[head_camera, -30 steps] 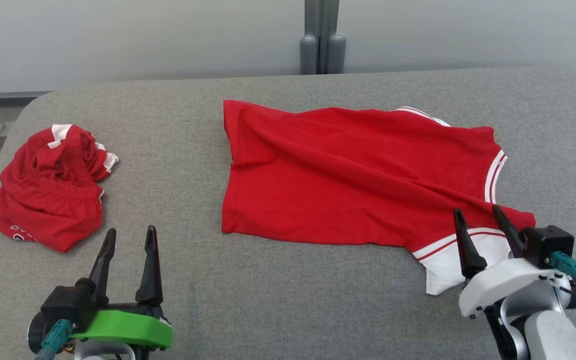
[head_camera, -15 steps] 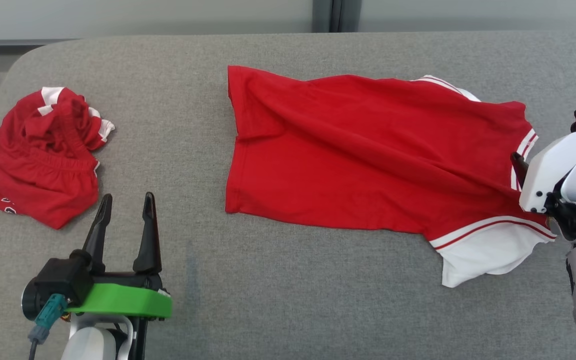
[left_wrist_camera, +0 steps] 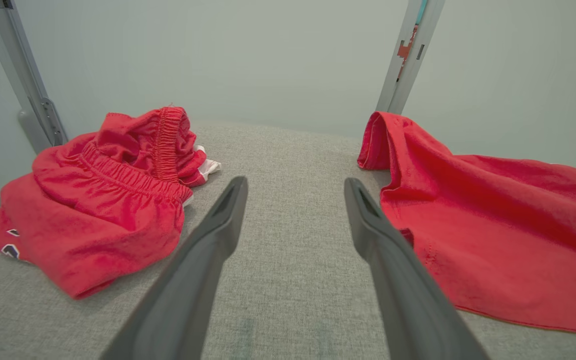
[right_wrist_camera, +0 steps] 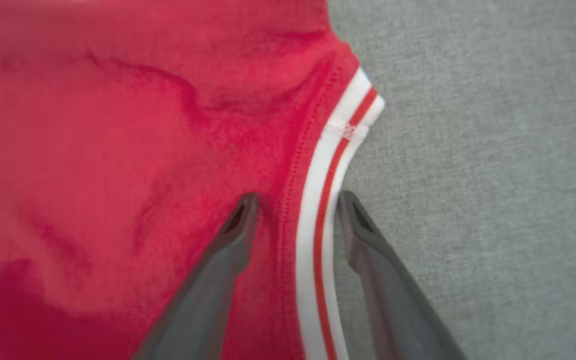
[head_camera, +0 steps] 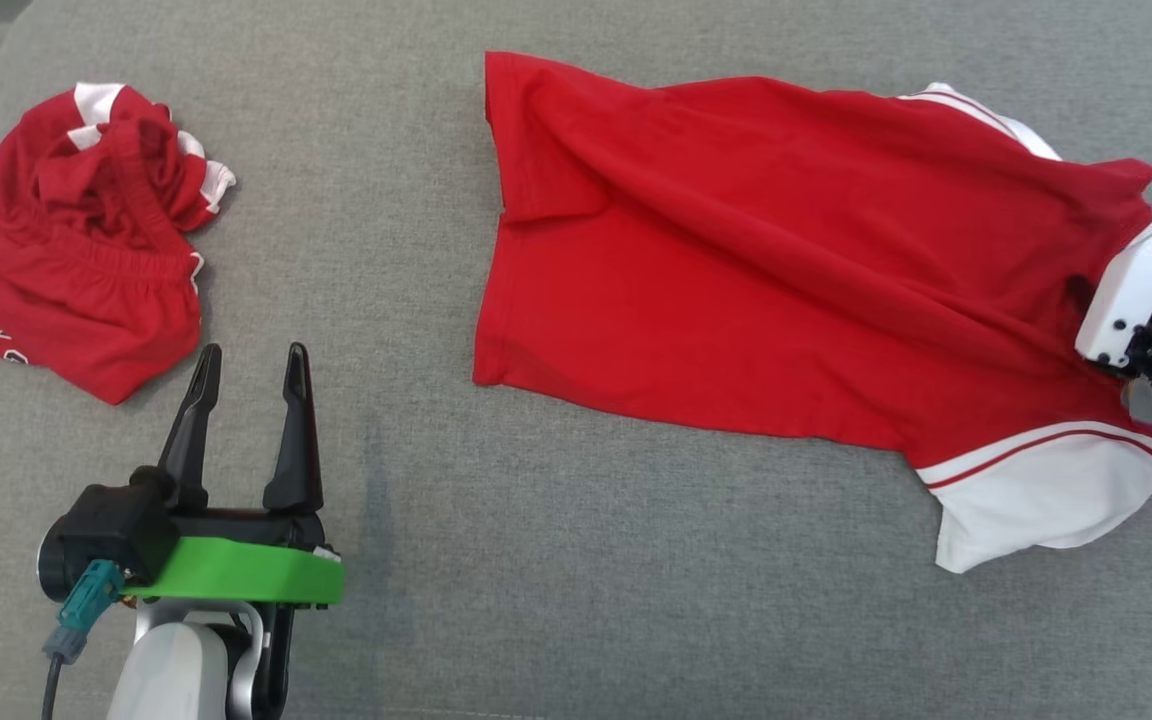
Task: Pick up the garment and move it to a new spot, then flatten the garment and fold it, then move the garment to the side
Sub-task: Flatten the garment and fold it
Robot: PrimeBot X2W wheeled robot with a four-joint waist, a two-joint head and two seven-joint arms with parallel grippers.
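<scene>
On the table's (head_camera: pixel 636 600) right side, spread right jaws straddle the garment's (head_camera: pixel 756 250) striped trim (right_wrist_camera: pixel 325 200); limp, light cloth, likely best pinched at this firmer hem. Left jaws gape.

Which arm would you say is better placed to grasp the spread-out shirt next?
Right: the right gripper straddles the striped trim of the shirt, jaws apart. The left gripper hovers open over the grey surface, touching no garment.
</scene>
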